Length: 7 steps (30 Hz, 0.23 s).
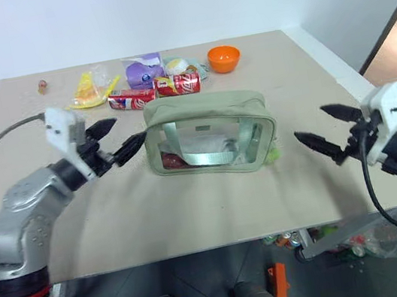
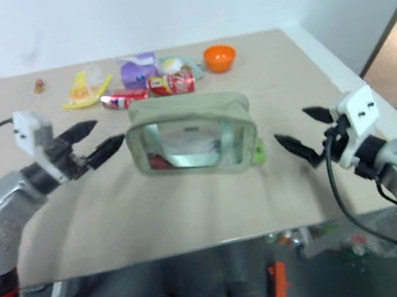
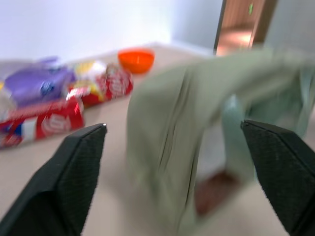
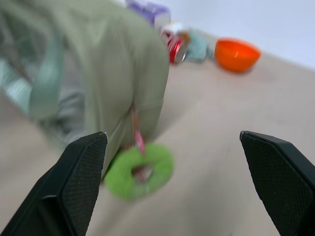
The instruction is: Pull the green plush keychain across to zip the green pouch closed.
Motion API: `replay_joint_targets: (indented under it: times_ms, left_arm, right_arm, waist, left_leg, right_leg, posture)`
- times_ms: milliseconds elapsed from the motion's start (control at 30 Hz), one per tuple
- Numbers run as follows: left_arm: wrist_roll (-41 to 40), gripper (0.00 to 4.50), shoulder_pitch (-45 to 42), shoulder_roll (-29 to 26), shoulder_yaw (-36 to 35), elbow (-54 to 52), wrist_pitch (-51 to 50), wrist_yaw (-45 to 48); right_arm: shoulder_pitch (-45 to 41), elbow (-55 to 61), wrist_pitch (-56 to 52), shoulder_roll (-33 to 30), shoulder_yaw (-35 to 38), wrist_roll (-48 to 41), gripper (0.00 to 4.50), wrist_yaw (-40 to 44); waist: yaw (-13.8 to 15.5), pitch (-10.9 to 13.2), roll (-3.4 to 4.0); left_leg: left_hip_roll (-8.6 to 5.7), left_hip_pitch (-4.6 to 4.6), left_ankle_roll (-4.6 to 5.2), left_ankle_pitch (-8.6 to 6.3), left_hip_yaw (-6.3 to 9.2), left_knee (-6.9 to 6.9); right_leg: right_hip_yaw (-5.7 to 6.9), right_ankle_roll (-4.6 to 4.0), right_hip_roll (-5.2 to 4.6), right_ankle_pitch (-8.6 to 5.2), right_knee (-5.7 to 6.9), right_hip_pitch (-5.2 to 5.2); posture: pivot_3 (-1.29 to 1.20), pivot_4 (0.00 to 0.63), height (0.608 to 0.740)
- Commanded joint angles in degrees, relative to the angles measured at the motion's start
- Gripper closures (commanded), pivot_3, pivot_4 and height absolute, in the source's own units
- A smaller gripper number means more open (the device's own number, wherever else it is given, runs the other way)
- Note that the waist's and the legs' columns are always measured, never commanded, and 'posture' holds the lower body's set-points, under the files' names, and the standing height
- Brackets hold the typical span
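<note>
my left gripper [image 1: 111, 141] and right gripper [image 1: 323, 131] gape wide, empty, flanking the sage green pouch [image 1: 208, 131] lying crosswise on the tabletop [image 1: 192, 203]; its lime green plush keychain [image 4: 139, 170] rests at its right end.

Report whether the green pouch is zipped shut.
Appears shut: green pouch top looks closed; green plush keychain hangs at its right end.
</note>
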State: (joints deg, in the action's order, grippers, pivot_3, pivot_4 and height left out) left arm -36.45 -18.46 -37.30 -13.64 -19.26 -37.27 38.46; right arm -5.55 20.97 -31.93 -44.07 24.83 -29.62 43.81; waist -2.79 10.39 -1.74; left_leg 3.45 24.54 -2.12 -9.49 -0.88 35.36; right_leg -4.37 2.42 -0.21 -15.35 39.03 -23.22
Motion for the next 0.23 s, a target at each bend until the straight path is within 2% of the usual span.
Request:
replay_joint_targets:
  times_ms: [33, 133, 233]
  left_arm:
    - [1.68, 0.04, 7.37, -1.02, -1.35, -4.14, 5.04, 3.32]
    - [7.17, 0.04, 13.51, -1.54, 0.72, -5.39, 9.33, 2.88]
    - [10.28, 0.04, 15.95, 0.55, 2.42, -6.56, 12.70, 1.16]
  right_arm:
    - [5.25, 8.44, 0.20, -1.74, -0.62, -1.91, 0.00, 3.23]
    - [8.34, 12.32, 0.47, -1.79, -4.37, -1.72, 0.00, 4.01]
    - [8.52, 12.08, 3.13, 0.62, -7.15, -0.96, 0.00, 3.47]
  waist:
    - [0.09, 0.00, 0.00]
    - [0.09, 0.02, -0.06]
    - [0.14, 0.01, -0.07]
  left_leg:
    - [0.01, 0.02, 0.00, 0.00, 0.01, 0.00]
    - [0.08, 0.02, -0.01, 0.00, 0.03, 0.02]
    - [0.08, -0.03, 0.02, 0.03, 0.01, 0.05]
  right_leg:
    - [0.02, 0.00, 0.00, 0.00, 0.00, -0.02]
    - [0.07, -0.10, 0.01, -0.04, 0.00, -0.02]
    - [0.06, -0.35, -0.02, -0.10, 0.00, 0.01]
  posture:
    - [0.00, 0.150, 0.740]
    - [0.00, 0.150, 0.740]
    - [0.00, 0.150, 0.740]
